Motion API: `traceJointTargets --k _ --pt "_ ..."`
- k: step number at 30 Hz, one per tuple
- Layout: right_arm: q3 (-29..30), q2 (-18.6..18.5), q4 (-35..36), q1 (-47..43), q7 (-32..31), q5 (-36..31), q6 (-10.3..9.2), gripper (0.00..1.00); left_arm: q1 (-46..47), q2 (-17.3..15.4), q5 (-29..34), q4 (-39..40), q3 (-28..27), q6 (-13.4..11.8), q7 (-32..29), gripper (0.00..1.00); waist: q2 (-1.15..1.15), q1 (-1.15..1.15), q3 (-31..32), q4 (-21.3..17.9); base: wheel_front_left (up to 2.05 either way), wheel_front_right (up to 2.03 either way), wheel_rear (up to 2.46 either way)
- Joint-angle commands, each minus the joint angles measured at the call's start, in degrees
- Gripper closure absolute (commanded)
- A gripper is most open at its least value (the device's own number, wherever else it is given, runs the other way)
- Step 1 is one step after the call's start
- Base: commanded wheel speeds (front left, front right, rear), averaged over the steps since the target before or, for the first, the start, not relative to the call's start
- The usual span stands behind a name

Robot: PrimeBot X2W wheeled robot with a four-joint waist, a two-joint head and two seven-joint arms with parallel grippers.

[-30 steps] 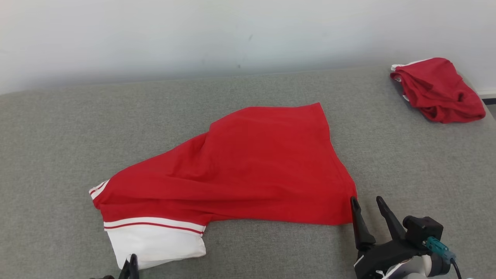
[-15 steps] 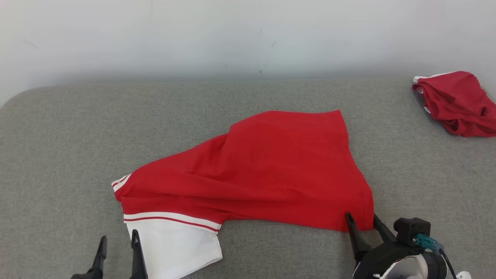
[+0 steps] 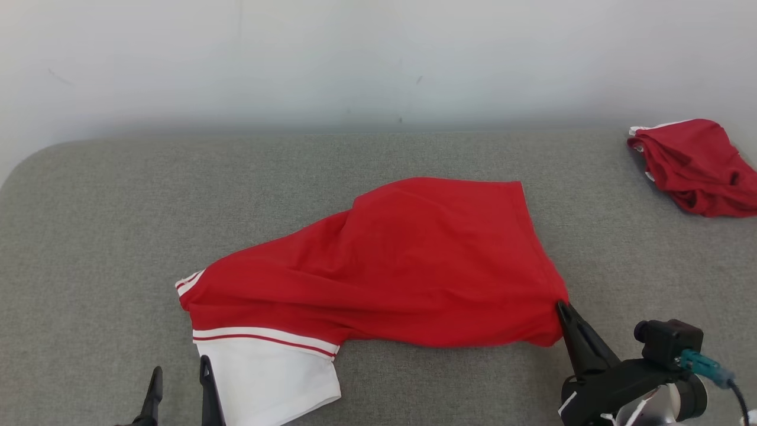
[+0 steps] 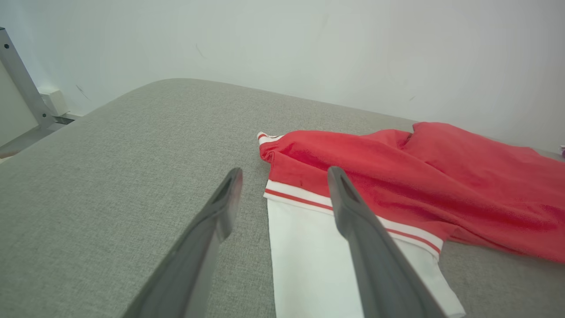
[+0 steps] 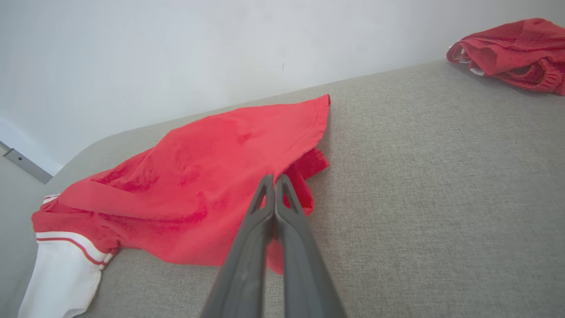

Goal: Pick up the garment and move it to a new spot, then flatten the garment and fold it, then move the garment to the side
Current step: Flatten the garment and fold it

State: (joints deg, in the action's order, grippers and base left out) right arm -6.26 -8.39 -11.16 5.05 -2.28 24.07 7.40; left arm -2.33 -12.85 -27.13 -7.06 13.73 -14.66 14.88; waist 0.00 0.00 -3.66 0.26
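Observation:
The garment point(image 3: 402, 266) is red with a white striped sleeve point(image 3: 266, 378) and lies spread on the grey padded table point(image 3: 118, 236). My right gripper point(image 3: 560, 307) is shut on the garment's near right corner, and the cloth is lifted slightly there. The right wrist view shows its two fingers pressed together at the garment point(image 5: 198, 176), pinching the red hem at my right gripper point(image 5: 274, 179). My left gripper point(image 3: 180, 373) stands open just left of the white sleeve. In the left wrist view my left gripper point(image 4: 284, 176) straddles the edge of the sleeve point(image 4: 309, 256), with nothing held.
A second red garment point(image 3: 698, 165) lies crumpled at the table's far right, also seen as the crumpled red garment point(image 5: 512, 48) in the right wrist view. A pale wall runs behind the table. The table's rounded left corner point(image 3: 35, 160) is in view.
My right gripper closed on the garment's near right corner. My left gripper let go of the white sleeve and opened. The camera shifted, so the scene sits further right and lower.

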Motion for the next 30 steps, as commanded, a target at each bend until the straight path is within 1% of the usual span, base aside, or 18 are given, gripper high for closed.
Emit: traceJointTargets --k 1,3,4,5,6,9,13,18,21,25,26,27,28,30 --pt "0.42 -0.28 3.13 -1.38 -2.02 0.8 0.14 1.0 -0.77 0.41 0.73 0.13 -0.13 -0.15 0.37 0.0 0.0 0.0 -0.12 0.15 0.0 0.0 0.0" --pt "1.31 0.03 6.53 -1.85 -4.6 2.31 0.14 1.0 -0.71 0.72 0.87 -0.02 -0.19 0.06 0.37 0.0 0.0 0.0 -0.4 0.29 0.0 0.0 0.0" --pt "1.18 -0.72 7.42 -1.44 -5.62 1.72 0.14 1.0 -0.49 0.85 0.97 -0.18 -0.2 0.27 0.34 0.0 0.0 0.0 -0.61 0.45 0.0 0.0 0.0" --pt "1.14 -0.68 8.01 -0.24 -6.1 1.87 0.14 1.0 -0.17 1.01 1.06 -0.35 -0.21 0.45 0.33 0.0 0.0 0.0 -0.87 0.6 0.0 0.0 0.0" --pt "1.05 -0.26 7.78 0.93 -6.7 2.65 0.14 1.0 0.17 1.18 1.14 -0.5 -0.2 0.57 0.35 0.0 0.0 0.0 -1.07 0.7 0.0 0.0 0.0" --pt "0.4 -1.86 3.99 5.84 -7.02 1.37 0.14 1.0 1.28 1.65 1.35 -1.34 0.31 1.1 0.34 0.0 0.0 0.0 -1.66 1.48 0.0 0.0 0.0" --pt "-0.63 -2.78 -5.55 14.45 -5.56 0.42 0.14 1.0 3.18 2.18 1.75 -3.46 1.19 2.58 0.32 0.0 0.0 0.0 -2.49 3.35 0.0 0.0 0.0" --pt "-1.47 -4.02 -20.44 23.82 -2.8 0.15 0.14 1.0 5.72 3.4 2.03 -5.89 2.05 4.16 0.31 0.0 0.0 0.0 -3.33 5.96 0.0 0.0 0.0" --pt "-2.66 -4.34 -28.72 28.17 -0.23 -0.64 0.14 1.0 6.56 4.19 2.41 -7.01 2.02 5.05 0.31 0.0 0.0 0.0 -3.75 7.06 0.0 0.0 0.0" --pt "-4.21 -4.88 -37.53 32.23 4.69 -1.31 0.14 1.0 7.31 4.77 2.99 -7.98 1.27 5.67 0.32 0.0 0.0 0.0 -4.13 7.49 0.0 0.0 0.0" --pt "-4.77 -4.76 -39.16 32.9 6.16 -1.63 0.14 0.72 7.24 4.83 3.08 -8.15 1.04 5.9 0.32 0.0 0.0 0.0 -4.15 7.45 0.0 0.0 0.0" --pt "-4.95 -4.28 -40.79 33.56 7.43 -1.18 0.14 0.55 7.12 4.88 3.19 -8.3 0.77 5.97 0.32 0.0 0.0 0.0 -4.07 7.35 0.0 0.0 0.0" --pt "-5.4 -3.89 -42.04 34.08 8.51 -0.73 0.14 0.0 6.94 4.92 3.38 -8.4 0.38 6.06 0.32 0.0 0.0 0.0 -3.98 7.14 0.0 0.0 0.0" --pt "-6.12 -3.74 -43.61 35.08 10.98 0.02 0.14 0.0 6.51 5.01 3.61 -8.7 -0.24 6.3 0.32 0.0 0.0 0.0 -3.62 6.65 0.0 0.0 0.0"
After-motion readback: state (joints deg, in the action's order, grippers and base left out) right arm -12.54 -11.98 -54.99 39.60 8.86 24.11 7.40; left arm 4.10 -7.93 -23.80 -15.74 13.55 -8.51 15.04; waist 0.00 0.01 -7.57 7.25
